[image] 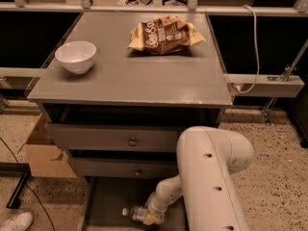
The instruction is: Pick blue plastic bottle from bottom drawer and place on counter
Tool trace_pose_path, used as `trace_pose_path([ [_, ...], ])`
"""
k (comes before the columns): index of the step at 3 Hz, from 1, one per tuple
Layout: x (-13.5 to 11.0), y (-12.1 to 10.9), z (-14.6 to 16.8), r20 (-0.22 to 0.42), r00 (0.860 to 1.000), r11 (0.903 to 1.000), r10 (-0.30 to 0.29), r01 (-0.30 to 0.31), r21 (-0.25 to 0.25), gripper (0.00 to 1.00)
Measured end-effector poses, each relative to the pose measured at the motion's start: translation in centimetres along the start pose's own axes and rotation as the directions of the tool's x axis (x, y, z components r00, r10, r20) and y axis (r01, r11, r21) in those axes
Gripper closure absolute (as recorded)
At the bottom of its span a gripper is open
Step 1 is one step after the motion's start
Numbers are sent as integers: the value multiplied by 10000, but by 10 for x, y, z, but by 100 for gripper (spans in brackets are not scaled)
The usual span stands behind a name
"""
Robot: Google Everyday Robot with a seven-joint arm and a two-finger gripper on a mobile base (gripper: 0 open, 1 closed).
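Right at the bottom edge, your arm (211, 177) fills the near right, a fat white link bending down and left into the bottom drawer (108, 201). That drawer is pulled out, its flat grey floor showing. Your gripper (150, 216) is low inside it, at the front, right up against the blue plastic bottle (134, 212). The bottle is on its side low in the drawer, white cap pointing left, body running right into the gripper. Whether the gripper has closed on it or merely sits at it, you cannot tell from here: the wrist covers that end of the bottle.

Off to your near left, a white shoe (17, 222) pokes in on the speckled floor, and a cardboard box (45, 153) sits beside the cabinet.

Moving up: the middle drawer (110, 167) with its round knob sits slightly out, and the top drawer (106, 137) above it is also pulled forward a little, a dark gap behind each front.

Above that, the counter (144, 76), wide and grey. A white bowl (75, 57) stands upright near its left edge. Further back, right of centre, a brown snack bag (166, 34) lies flat, well apart from the bowl.

At the far end, a metal rail (144, 7) crosses behind the counter, and a pale cable (252, 47) loops down on the right.
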State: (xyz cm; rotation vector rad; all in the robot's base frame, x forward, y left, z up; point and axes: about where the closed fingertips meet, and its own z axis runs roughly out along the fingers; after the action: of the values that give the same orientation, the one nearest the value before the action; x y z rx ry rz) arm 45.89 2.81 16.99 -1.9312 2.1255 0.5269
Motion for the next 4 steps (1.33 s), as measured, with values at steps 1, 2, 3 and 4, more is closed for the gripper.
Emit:
trace_pose_path([
  [1, -5, 1, -33, -362, 9986, 9988, 393, -382, 319, 100],
  [2, -13, 27, -105, -1284, 9881, 9950, 842, -765, 636, 100],
  [3, -9, 32, -126, -1324, 9859, 9934, 1023, -944, 647, 100],
  [4, 0, 50, -152, -1273, 9846, 9909, 1201, -1110, 761, 100],
])
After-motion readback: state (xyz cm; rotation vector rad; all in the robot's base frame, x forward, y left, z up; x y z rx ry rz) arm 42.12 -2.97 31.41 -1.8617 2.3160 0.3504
